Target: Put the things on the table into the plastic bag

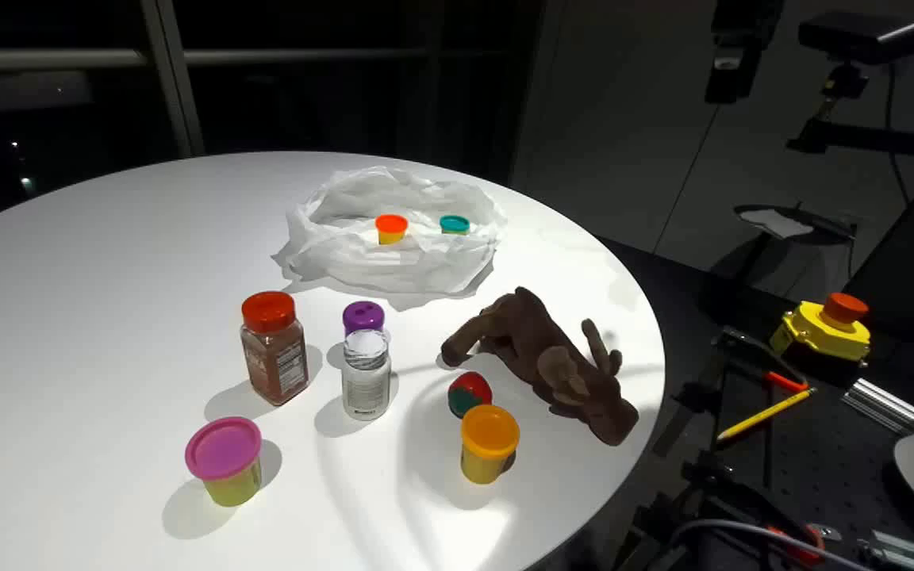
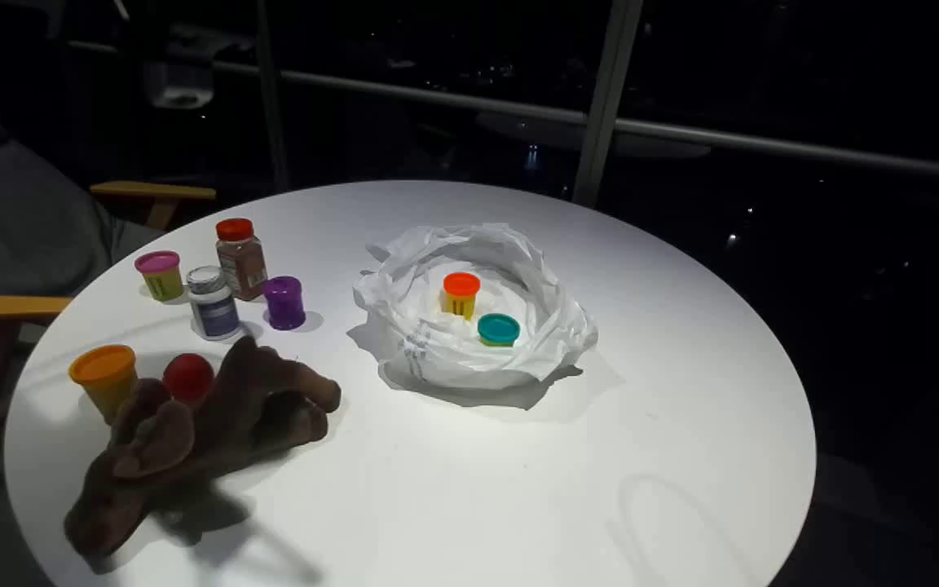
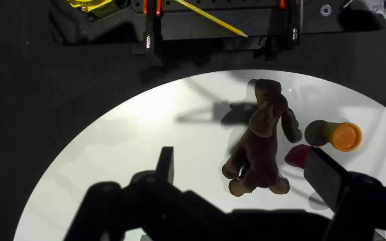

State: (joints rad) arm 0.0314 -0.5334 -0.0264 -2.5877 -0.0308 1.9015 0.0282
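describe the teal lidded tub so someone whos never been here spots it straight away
Start at the round white table and find the open, crumpled plastic bag on it. Inside is the teal-lidded tub, near a tub with an orange-red lid. Its lid alone is teal, and only a sliver of its body shows.

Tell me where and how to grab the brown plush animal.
Probably grip the brown plush animal across its mid-torso, straight from above: it lies stretched out on the table, torso longer than wide, with the red ball beside it.
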